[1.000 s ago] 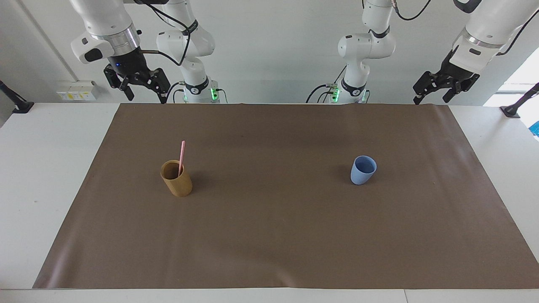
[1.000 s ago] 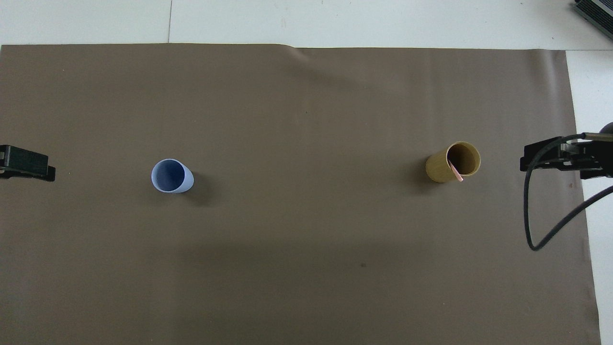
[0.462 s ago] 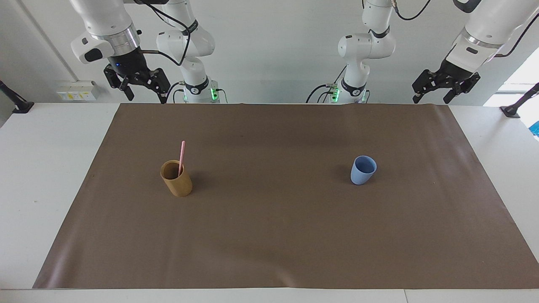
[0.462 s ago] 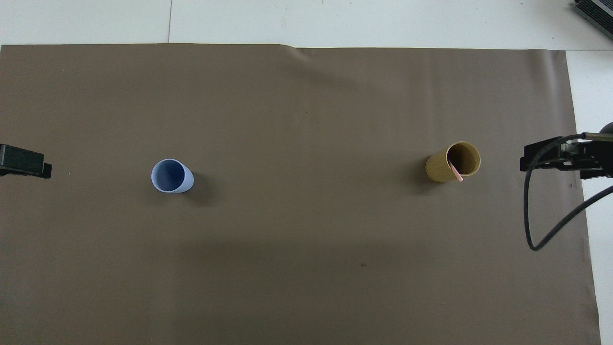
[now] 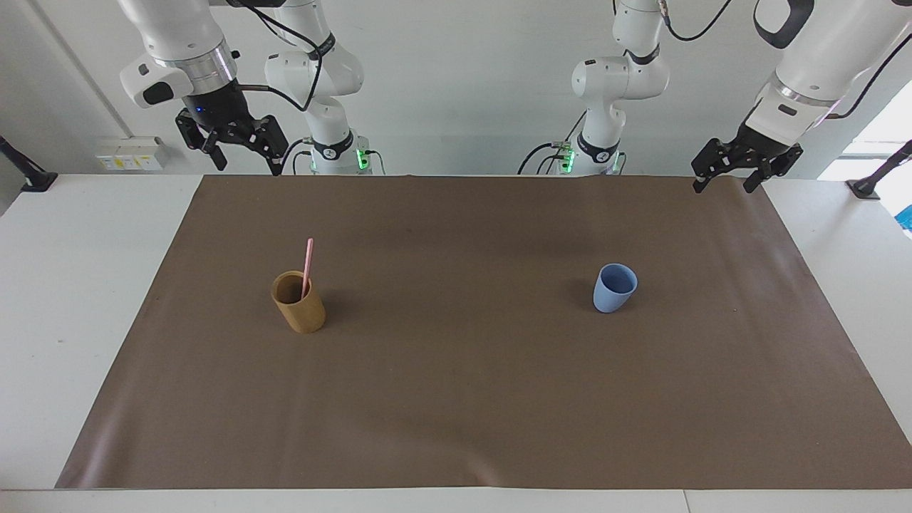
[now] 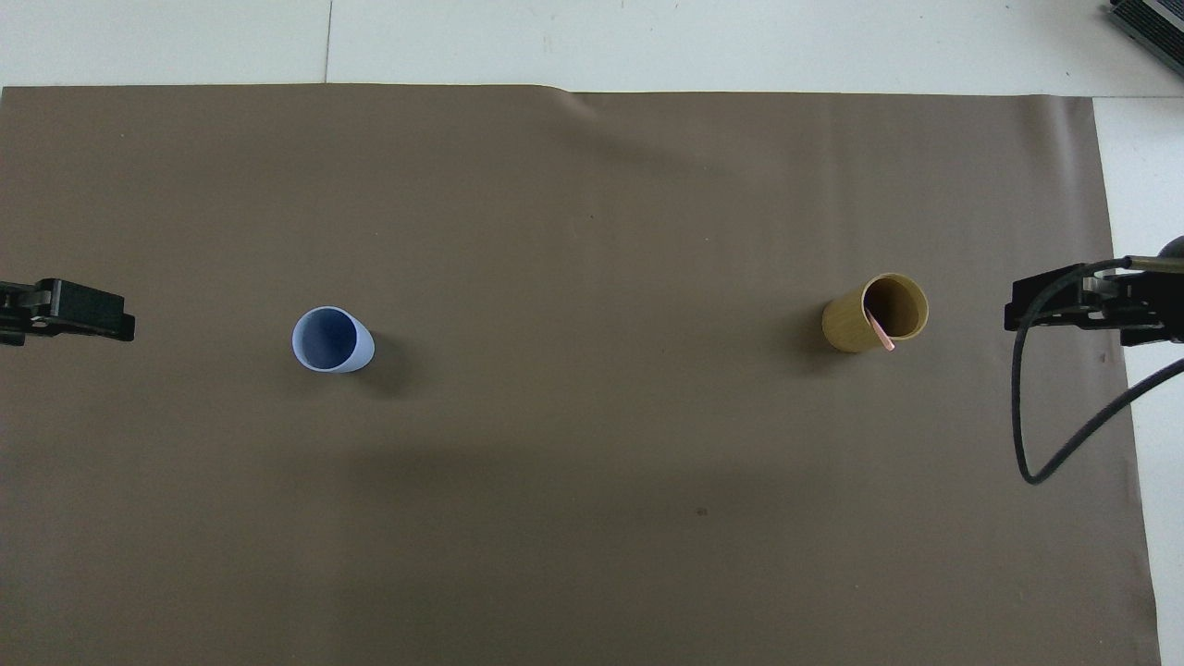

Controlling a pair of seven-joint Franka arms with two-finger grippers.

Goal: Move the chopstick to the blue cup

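**A robotics lab, set up for a test**

Two white Franka arms stand bolted at one edge of a long white table [image 5: 85, 299], green status lights [image 5: 361, 158] glowing at their bases and black cables [image 5: 798, 335] looping off them. A plain brown mat [image 5: 470, 399] covers the tabletop like a marked work area. The walls are bare and white, with a bank of wall sockets [image 5: 130, 153] and clamp-mounted black stands [image 5: 873, 182] at the table's ends.
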